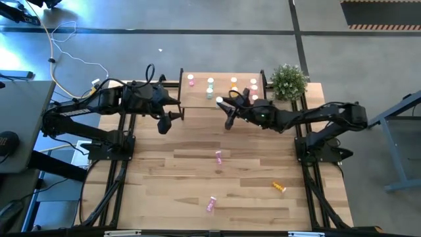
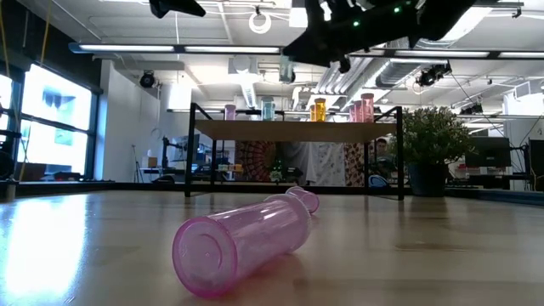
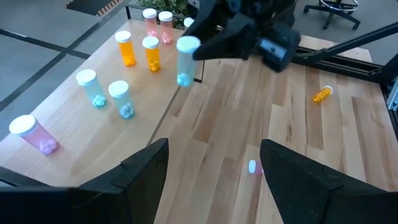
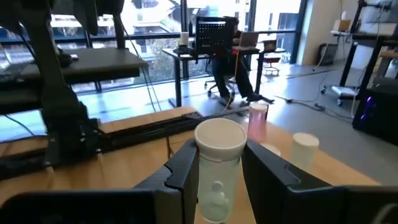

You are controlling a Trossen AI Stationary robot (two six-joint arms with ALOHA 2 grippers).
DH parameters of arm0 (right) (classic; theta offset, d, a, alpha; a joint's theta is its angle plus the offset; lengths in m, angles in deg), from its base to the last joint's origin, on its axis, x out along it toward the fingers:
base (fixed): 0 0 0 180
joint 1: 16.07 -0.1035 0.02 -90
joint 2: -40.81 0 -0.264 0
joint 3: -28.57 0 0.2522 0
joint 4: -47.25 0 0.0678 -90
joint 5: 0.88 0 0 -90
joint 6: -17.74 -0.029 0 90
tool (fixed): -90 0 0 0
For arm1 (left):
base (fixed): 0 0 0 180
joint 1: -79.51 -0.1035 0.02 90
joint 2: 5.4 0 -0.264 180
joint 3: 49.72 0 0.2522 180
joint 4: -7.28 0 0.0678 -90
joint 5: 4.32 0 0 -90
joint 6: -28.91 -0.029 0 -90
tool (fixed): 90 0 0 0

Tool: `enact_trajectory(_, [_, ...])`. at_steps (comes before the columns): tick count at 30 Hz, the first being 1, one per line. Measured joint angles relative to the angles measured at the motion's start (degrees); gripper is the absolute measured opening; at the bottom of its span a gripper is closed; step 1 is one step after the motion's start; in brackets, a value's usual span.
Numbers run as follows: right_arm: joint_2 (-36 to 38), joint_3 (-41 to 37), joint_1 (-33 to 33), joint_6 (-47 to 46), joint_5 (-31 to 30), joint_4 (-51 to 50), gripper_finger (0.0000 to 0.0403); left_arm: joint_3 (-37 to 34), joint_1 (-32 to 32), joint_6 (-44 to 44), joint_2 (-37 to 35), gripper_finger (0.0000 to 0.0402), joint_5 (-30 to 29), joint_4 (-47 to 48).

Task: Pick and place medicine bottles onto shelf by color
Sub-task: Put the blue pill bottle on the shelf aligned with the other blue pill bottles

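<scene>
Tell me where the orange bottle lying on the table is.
High view: the orange bottle lies on the table's right side, near the front, right of two fallen pink bottles.

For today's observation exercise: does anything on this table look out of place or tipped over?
Yes. Three bottles lie tipped on their sides on the table, away from the shelf: two pink bottles and an orange bottle. Those on the shelf stand upright. The right tool holds a pale green bottle upright.
</scene>
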Motion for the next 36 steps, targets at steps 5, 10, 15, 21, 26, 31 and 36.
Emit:
enact_trajectory(5, [-5.1, 2.4, 0.5, 3.5, 0.0, 1.0, 0.0097, 0.0, 0.0, 0.0, 0.0, 0.0245, -0.3, 0.0])
enact_trajectory(10, [-9.5, 4.9, 0.7, 5.9, 0.0, 2.0, 0.0097, 0.0, 0.0, 0.0, 0.0, 0.0245, -1.5, 0.0])
enact_trajectory(15, [-13.4, 7.7, 1.2, 6.1, 0.0, 2.4, 0.0097, 0.0, 0.0, 0.0, 0.0, 0.0245, -1.6, 0.0])
enact_trajectory(21, [-15.0, 8.6, 1.4, 5.9, -3.4, 1.9, 0.0097, 0.0, 0.0, -0.1, 0.0, 0.0245, -1.6, 0.0])
enact_trajectory(26, [-15.0, 8.6, 2.1, 4.3, -3.3, -0.1, 0.0097, 0.0, 0.0, -0.1, 0.0, 0.0245, -1.6, 0.0])
enact_trajectory(31, [-15.1, 8.6, 3.4, 2.3, -2.7, -1.6, 0.0097, 0.0, 0.0, -0.1, 0.0, 0.0245, -1.6, 0.0])
enact_trajectory(36, [-15.1, 8.6, 4.9, 0.6, 0.9, -1.6, 0.0097, 0.0, 0.0, -0.1, 0.0, 0.0245, -2.5, 0.0])
